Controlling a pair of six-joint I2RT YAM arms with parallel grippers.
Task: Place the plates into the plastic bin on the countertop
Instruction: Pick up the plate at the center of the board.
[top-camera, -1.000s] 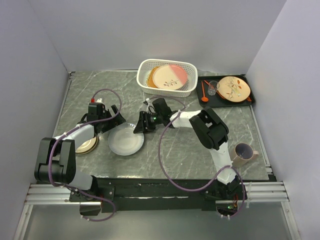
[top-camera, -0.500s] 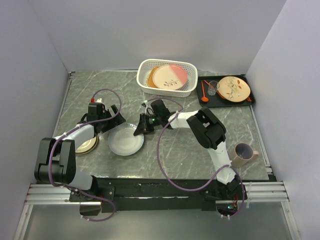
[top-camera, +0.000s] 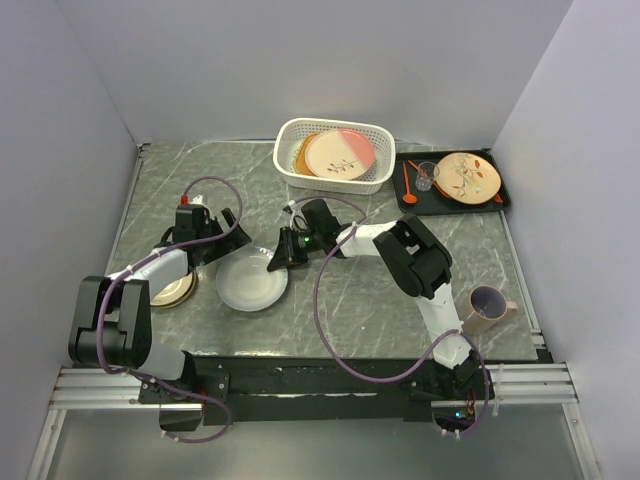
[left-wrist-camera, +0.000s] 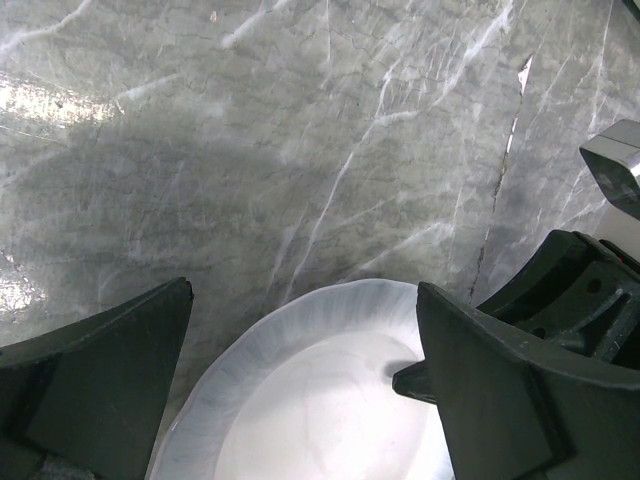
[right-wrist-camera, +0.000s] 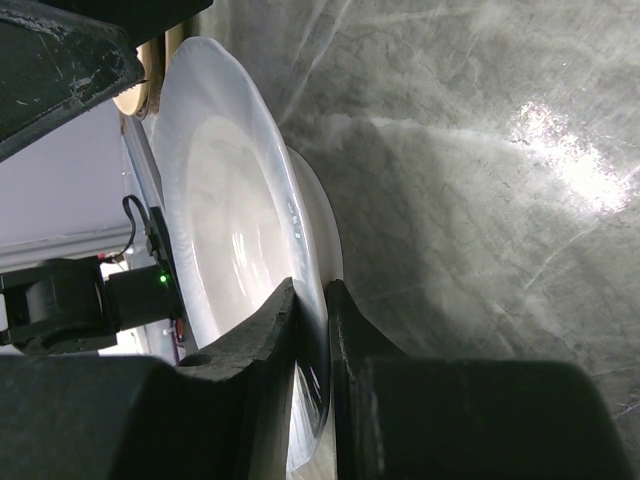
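Nearest the arm bases, a mauve ceramic mug (top-camera: 487, 306) is standing at the right front of the dark grey-green marble-look countertop (top-camera: 160, 190). At the left front, a tan round plate with a brown rim (top-camera: 176, 290) is lying partly under the left arm. Just to the right of it, a plain white round plate (top-camera: 250, 284) is sitting between the two arms. The right gripper (right-wrist-camera: 312, 292) is pinching this plate's rim on the side facing the right arm, one finger on each face, closed tight on the china; whether the plate is lifting off the stone I cannot tell. The left gripper (left-wrist-camera: 302, 296) is hovering over the plate's other side with its fingers spread wide, touching nothing. Farther back, near the rear wall, the white rectangular plastic bin with lattice walls (top-camera: 340, 185) is holding a pink-and-cream plate with a sprig (top-camera: 340, 153) resting over an orange plate (top-camera: 302, 152). The bin is thus lying beyond and to the right of the gripped plate, its long side running left to right. The right arm is the nearer one, so the carry is probably calling for a lift and a swing away from the bases. To the bin's right, a flat black tray (top-camera: 455, 206) is carrying a cream plate with red-orange leaf marks (top-camera: 468, 176).
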